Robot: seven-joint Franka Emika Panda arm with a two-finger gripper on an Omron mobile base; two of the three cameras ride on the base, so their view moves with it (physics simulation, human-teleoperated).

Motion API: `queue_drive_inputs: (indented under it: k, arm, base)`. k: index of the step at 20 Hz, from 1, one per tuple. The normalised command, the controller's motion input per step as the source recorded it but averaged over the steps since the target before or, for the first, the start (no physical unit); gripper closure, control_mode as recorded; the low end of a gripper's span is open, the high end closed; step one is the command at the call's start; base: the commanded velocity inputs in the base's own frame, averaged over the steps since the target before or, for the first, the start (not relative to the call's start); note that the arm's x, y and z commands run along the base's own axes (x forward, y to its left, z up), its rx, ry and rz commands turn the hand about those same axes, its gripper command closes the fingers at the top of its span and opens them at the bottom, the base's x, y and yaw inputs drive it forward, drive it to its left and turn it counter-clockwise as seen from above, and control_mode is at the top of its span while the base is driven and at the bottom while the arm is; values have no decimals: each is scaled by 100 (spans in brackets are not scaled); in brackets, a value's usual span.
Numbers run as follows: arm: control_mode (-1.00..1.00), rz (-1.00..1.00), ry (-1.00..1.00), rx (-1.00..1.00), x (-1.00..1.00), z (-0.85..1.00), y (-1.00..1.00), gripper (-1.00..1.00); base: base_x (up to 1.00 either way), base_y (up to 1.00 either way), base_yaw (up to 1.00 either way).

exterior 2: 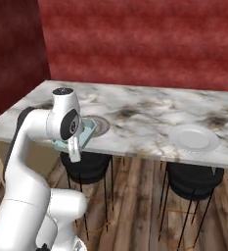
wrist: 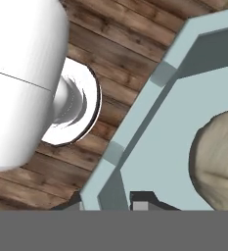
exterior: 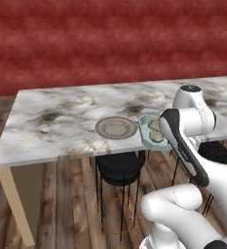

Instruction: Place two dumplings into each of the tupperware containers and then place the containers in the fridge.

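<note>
Now the gripper [wrist: 116, 203] has its jaws pinched nearly together on the rim of one tupperware container [exterior: 151, 131], with one dark fingertip [wrist: 145, 200] inside the wall and the other outside it. In the hand view the pale blue wall of that container runs diagonally across the picture, and a lumpy tan dumpling [wrist: 216, 159] lies on its floor just past the inner fingertip. Beyond the rim, the wooden floor [wrist: 115, 59] lies below.

From the left base view the container sits at the near edge of the marble table [exterior: 61, 121], partly hidden by the white arm [exterior: 188, 146], and two dumplings [exterior: 155, 130] lie in it side by side. Whether the container rests on the table or is raised just off it cannot be told. Just beside it, to its left, stands a round grey-brown plate [exterior: 116, 128].

From the right base view the same container shows as a blue corner behind the arm's wrist. A round white plate [exterior 2: 193, 138] lies well apart, farther along the table near its front edge. Two black stools [exterior 2: 191, 181] stand under the table, and a red wall [exterior 2: 135, 39] rises behind it.
</note>
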Motion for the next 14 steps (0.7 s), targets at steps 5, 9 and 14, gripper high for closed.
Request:
queue_drive_inputs:
  k: [5, 9, 14]
  arm:
    - [100, 0, 0, 0, 0, 0, 0, 100]
    - [100, 0, 0, 0, 0, 0, 0, 100]
    - [100, 0, 0, 0, 0, 0, 0, 100]
  base:
    - [-37, 100, 1]
    - [-5, 100, 0]
    - [0, 100, 0]
